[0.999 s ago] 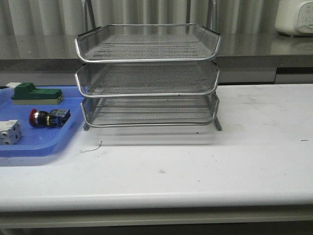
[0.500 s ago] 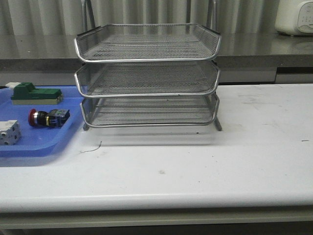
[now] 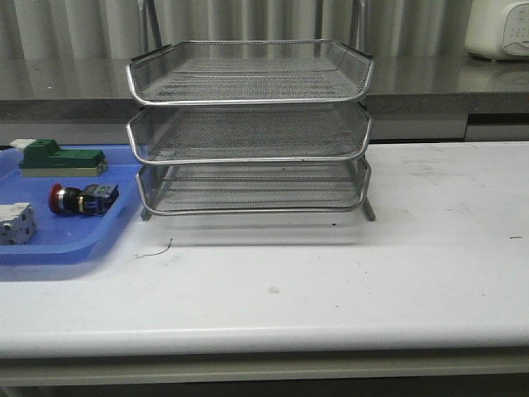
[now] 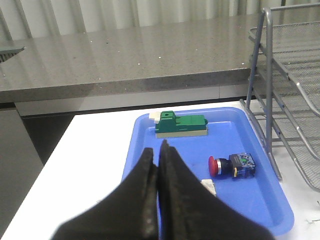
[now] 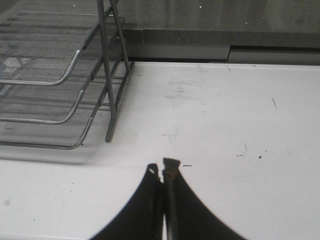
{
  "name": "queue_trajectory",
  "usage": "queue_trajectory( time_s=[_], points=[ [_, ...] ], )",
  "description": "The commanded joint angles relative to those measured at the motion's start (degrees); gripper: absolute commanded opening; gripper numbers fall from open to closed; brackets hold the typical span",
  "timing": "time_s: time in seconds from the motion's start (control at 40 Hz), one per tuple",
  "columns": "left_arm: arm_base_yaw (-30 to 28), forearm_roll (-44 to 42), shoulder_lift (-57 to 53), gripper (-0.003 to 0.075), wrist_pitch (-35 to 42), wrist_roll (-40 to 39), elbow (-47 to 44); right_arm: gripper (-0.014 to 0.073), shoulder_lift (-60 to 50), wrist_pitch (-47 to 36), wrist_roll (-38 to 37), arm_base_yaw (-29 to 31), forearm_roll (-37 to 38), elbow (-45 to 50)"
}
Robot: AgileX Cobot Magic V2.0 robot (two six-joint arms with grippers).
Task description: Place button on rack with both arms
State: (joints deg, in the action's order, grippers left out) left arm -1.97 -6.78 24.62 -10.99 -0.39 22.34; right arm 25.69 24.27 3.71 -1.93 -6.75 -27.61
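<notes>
The button (image 3: pixel 83 199) lies on its side in the blue tray (image 3: pixel 74 246) at the left, red head pointing left; the left wrist view shows the button (image 4: pixel 232 165) too. The three-tier wire rack (image 3: pixel 250 131) stands at the middle back of the table, all tiers empty. My left gripper (image 4: pixel 156 148) is shut with nothing in it, held above the tray's near side, short of the button. Over bare white table right of the rack's post (image 5: pixel 108 75), my right gripper (image 5: pixel 162 166) is also shut and empty. Neither arm shows in the front view.
A green-and-white block (image 3: pixel 62 159) sits at the back of the tray and a white cube-like block (image 3: pixel 15 223) at its front left. A grey counter ledge (image 3: pixel 430 83) runs behind the table, with a white appliance (image 3: pixel 498 29) at the far right.
</notes>
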Motion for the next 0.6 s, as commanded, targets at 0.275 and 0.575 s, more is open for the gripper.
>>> queue_trajectory(
  time_s=[0.275,0.575],
  points=[
    [-0.1,-0.19,0.68,0.0136,4.76,-0.68,2.29,0.0197,0.74,-4.44,0.09,0.42,0.27,-2.13],
    [-0.1,-0.09,0.68,0.0671,4.76,-0.68,2.29,0.0627,0.74,-4.44,0.09,0.42,0.27,-2.13]
  ],
)
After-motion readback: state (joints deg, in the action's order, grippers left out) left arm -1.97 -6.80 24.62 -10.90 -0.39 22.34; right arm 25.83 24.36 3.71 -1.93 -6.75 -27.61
